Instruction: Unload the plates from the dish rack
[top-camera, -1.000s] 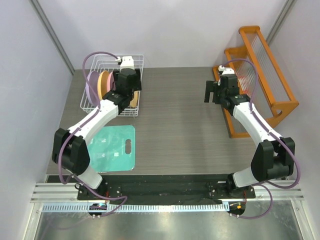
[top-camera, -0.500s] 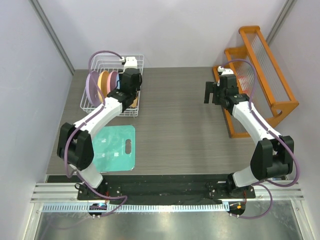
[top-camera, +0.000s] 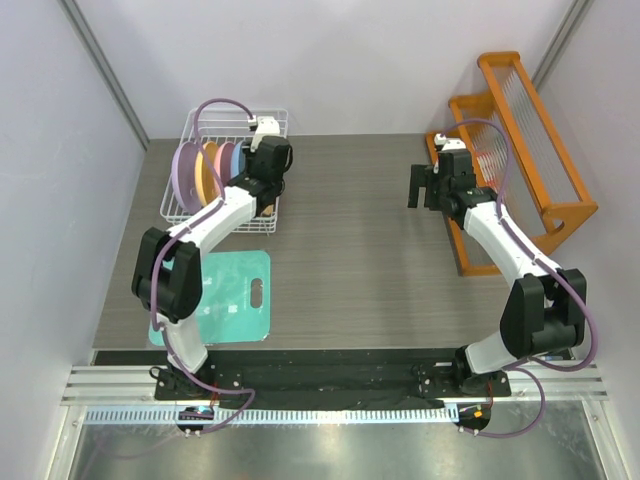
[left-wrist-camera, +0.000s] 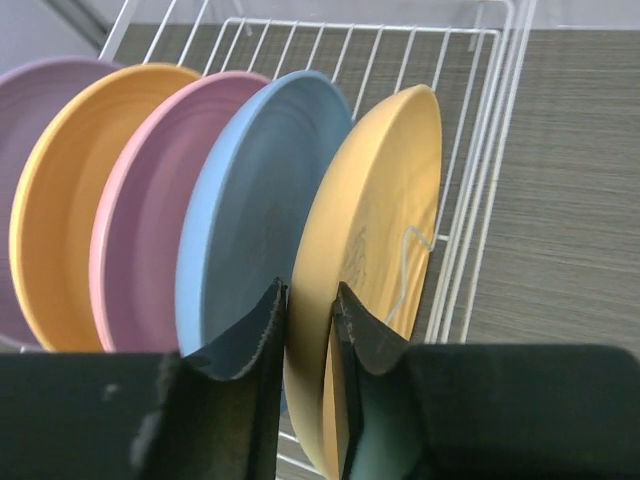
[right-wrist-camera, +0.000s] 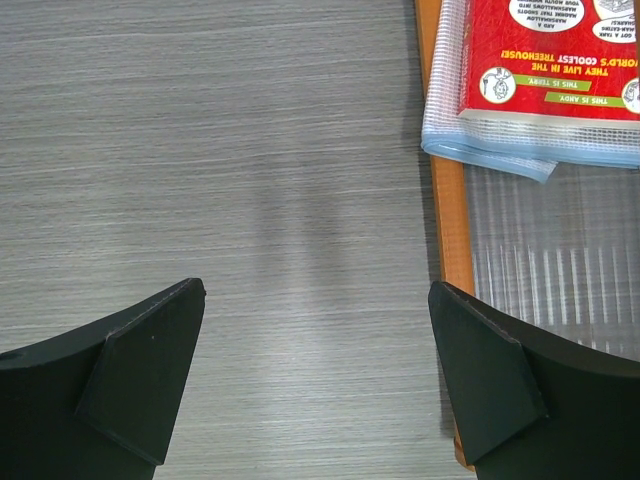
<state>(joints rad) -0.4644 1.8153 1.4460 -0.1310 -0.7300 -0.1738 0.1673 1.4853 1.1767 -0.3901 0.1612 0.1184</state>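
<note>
In the white wire dish rack (left-wrist-camera: 488, 140), five plates stand on edge, left to right: lavender plate (left-wrist-camera: 25, 110), orange plate (left-wrist-camera: 70, 200), pink plate (left-wrist-camera: 150, 210), light blue plate (left-wrist-camera: 260, 200), yellow-orange plate (left-wrist-camera: 385, 200). The left claw (left-wrist-camera: 308, 290) straddles the yellow-orange plate's near rim, fingers close on either side. Grey counter (left-wrist-camera: 570, 200) lies right.

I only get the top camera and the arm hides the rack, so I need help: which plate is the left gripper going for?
Observer: The left gripper straddles the rim of the yellow-orange plate, the end one of the row. It is closing on it now.
Operator: Is it bumping another plate?
Observer: One finger sits in the gap beside the light blue plate; the other is on the side facing the dish rack wall.
Operator: What's under the right gripper?
Observer: The right gripper is open over bare table, beside a red printed pack lying on the orange shelf.
</note>
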